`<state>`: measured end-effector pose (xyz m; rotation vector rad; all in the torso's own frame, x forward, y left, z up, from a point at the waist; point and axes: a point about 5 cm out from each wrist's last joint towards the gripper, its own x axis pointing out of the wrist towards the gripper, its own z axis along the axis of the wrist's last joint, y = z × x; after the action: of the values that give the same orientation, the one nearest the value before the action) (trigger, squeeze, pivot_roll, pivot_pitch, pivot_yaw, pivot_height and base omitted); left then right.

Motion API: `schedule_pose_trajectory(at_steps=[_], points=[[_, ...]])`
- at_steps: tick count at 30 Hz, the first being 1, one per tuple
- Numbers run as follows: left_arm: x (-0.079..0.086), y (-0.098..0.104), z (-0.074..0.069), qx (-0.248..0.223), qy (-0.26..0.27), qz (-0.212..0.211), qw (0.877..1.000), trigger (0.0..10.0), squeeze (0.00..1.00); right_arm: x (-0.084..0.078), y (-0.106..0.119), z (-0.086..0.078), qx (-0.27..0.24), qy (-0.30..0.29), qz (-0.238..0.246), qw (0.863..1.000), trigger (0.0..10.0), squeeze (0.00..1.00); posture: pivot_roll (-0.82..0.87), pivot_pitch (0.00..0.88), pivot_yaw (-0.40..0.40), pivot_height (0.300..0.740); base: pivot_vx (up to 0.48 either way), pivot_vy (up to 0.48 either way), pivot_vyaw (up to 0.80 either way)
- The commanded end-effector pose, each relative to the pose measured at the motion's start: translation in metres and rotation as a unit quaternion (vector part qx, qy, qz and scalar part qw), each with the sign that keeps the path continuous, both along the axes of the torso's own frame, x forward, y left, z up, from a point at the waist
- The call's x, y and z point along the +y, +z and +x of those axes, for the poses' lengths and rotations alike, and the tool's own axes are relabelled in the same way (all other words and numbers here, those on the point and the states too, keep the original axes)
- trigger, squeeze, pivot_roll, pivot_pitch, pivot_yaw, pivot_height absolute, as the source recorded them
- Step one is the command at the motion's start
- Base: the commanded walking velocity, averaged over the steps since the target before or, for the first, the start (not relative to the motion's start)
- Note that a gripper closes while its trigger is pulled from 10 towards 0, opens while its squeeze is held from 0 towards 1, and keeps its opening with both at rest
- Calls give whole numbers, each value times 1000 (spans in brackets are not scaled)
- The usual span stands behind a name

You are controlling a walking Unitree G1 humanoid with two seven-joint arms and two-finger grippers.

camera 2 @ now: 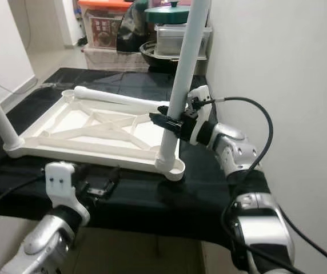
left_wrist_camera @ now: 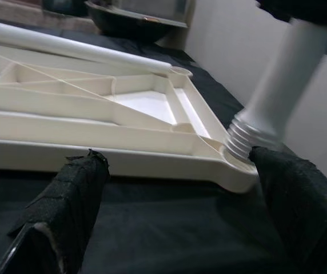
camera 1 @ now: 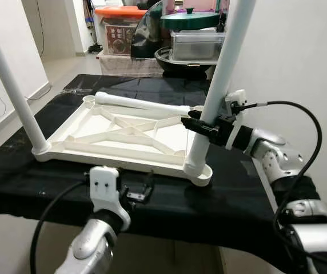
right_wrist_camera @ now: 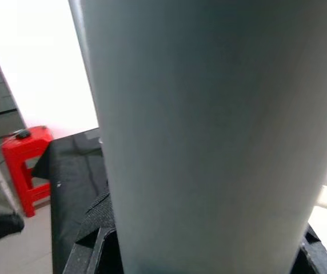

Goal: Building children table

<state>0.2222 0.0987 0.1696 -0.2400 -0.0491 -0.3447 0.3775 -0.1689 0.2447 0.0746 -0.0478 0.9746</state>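
Standing in corner sockets, one leg is fitted, another not yet screwed in; a third leg lies loose at centre frame; right gripper pinches one leg; left gripper spread.

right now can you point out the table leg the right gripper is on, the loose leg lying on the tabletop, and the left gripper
upright table leg [camera 1: 218, 85], left eye view, mid shaft above the right gripper [camera 1: 200, 127]
loose leg [camera 1: 143, 104], left eye view, middle of the lying tube
left gripper [camera 1: 142, 193], left eye view, between its fingertips

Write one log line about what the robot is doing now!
right gripper: shut on table leg in corner socket | left gripper: open, near tabletop edge
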Motion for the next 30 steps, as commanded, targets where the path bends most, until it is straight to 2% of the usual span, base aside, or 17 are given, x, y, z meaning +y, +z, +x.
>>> schedule_pose_trajectory(at_steps=[1,8,14,18,30], points=[[0,2,-3,1,0,1,1000,10000,0,1,8,2,-19,10,-8,1000,10000,0,189,81,-42,740,0,0,0],[-2,4,-14,13,-2,-2,1000,10000,0,-7,16,6,-35,19,-15,999,10000,0,197,136,-43,740,0,0,0],[-3,5,-18,19,-5,-1,1000,10000,0,-9,20,7,-53,24,-19,998,10000,0,201,151,-36,740,0,0,0],[-4,6,-23,25,-8,2,1000,10000,0,-8,15,7,-60,41,-30,997,10000,0,214,161,-31,740,0,0,0],[-3,8,-25,29,-8,6,1000,10000,0,-6,4,4,-58,77,-49,994,10000,0,220,163,-28,740,0,0,0]])
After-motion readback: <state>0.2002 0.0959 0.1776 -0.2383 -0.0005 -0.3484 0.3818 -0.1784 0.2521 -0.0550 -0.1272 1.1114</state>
